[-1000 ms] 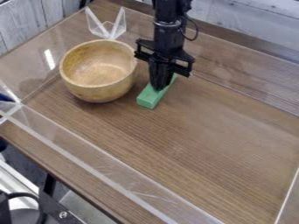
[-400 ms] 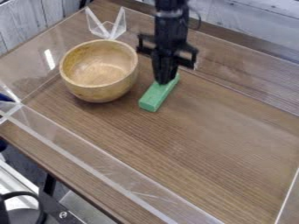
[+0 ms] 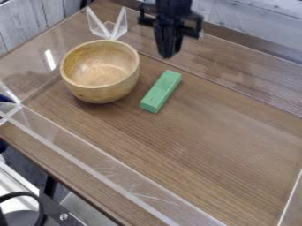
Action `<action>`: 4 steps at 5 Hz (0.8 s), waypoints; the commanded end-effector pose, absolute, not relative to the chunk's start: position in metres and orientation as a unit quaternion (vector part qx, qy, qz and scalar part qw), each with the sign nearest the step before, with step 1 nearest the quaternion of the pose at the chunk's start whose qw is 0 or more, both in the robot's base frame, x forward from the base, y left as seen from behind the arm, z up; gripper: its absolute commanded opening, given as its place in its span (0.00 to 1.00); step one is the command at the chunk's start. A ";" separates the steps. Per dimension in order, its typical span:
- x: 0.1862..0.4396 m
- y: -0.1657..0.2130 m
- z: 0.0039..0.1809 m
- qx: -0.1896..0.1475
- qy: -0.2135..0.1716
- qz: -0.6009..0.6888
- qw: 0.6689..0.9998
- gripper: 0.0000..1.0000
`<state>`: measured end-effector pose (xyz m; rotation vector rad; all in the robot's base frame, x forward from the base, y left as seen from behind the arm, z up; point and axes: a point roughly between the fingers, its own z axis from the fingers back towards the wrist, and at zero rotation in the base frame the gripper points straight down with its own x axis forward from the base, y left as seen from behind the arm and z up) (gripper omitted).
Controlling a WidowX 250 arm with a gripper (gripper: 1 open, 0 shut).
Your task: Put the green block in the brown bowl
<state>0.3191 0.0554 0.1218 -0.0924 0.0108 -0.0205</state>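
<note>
The green block [image 3: 161, 91] lies flat on the wooden table, just right of the brown bowl [image 3: 99, 71], not touching it. My gripper [image 3: 170, 51] hangs above the block's far end, pointing straight down, its black fingers pressed together with nothing between them. There is a clear gap between the fingertips and the block. The bowl is empty, its tan inside fully in view.
A clear plastic wall [image 3: 71, 168] rims the table's near and left edges. A folded clear sheet [image 3: 108, 24] stands behind the bowl. The table surface [image 3: 200, 150] spreads wide to the right and front of the block.
The gripper has risen from the block's far end and now hangs above it, still shut. The block stayed on the table, shifted only slightly.
</note>
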 end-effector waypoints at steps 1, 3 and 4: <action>0.325 0.058 0.131 -0.035 -0.027 -0.012 0.999 1.00; 0.324 0.057 0.103 -0.032 -0.001 -0.016 0.999 1.00; 0.323 0.057 0.084 -0.028 0.016 -0.018 0.999 1.00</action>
